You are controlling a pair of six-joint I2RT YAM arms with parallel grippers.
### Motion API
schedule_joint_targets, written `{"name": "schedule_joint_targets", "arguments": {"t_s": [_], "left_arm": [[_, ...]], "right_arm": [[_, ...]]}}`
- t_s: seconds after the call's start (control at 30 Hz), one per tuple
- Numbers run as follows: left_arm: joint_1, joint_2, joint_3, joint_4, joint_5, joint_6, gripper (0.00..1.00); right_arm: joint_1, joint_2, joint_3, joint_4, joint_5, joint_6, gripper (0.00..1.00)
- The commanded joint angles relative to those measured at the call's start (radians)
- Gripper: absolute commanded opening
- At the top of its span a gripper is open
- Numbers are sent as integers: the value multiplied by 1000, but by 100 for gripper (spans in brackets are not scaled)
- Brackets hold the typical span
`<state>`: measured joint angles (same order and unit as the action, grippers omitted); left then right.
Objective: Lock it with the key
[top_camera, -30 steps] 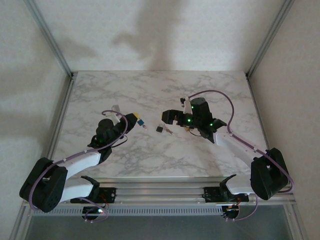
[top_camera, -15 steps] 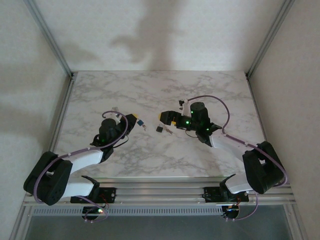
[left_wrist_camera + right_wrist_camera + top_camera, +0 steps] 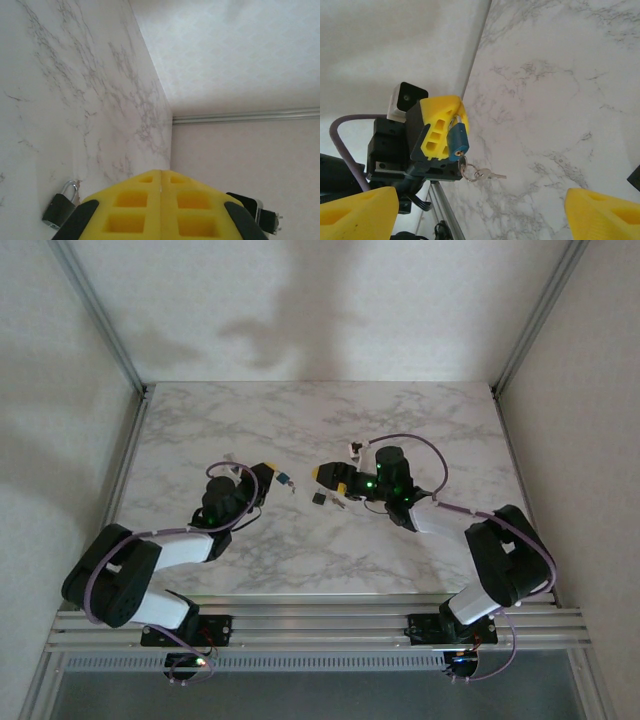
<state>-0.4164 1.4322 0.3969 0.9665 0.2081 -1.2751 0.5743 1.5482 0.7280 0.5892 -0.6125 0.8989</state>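
Blue padlock (image 3: 457,141): pinched by its top in the left gripper (image 3: 442,127), held off the table (image 3: 250,430) above its middle, a little toward the left edge. Left jaws clamped on it, yellow pads meeting. Shackle partly hidden between the pads, so I cannot tell whether it is pushed home.

Key ring (image 3: 466,170) hangs from the underside of the lock body, with a loose key (image 3: 494,175) swinging out sideways. The working key looks seated in the keyway; too small to be sure.

Right gripper (image 3: 481,197) faces the lock from the right, jaws spread wide, nothing in them.

Black padlock (image 3: 59,207) lies flat near the table's middle, between the two arms.

Risks, as I judge them:
- The key head is tiny. The wide jaws may close on the ring or loose key and turn nothing.
- The lock is gripped only at the top, so a twist could swivel or pull it from the pads.
- A low approach may knock the black padlock.
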Motion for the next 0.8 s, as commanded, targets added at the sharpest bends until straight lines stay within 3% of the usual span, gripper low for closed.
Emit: {"name": "schedule_joint_targets", "arguments": {"t_s": [0.0,0.47,0.77], "left_arm": [[-17,27,27,107,-25,-61,0],[-70,182,54,271,-4,-148,0],[-93,213,80,271,-12,-149,0]], "right_arm": [[9,21,-7,80,-34,28,85],[12,33,-4,85,-45,22,82],[10,32,1,55,-36,6,80]]}}
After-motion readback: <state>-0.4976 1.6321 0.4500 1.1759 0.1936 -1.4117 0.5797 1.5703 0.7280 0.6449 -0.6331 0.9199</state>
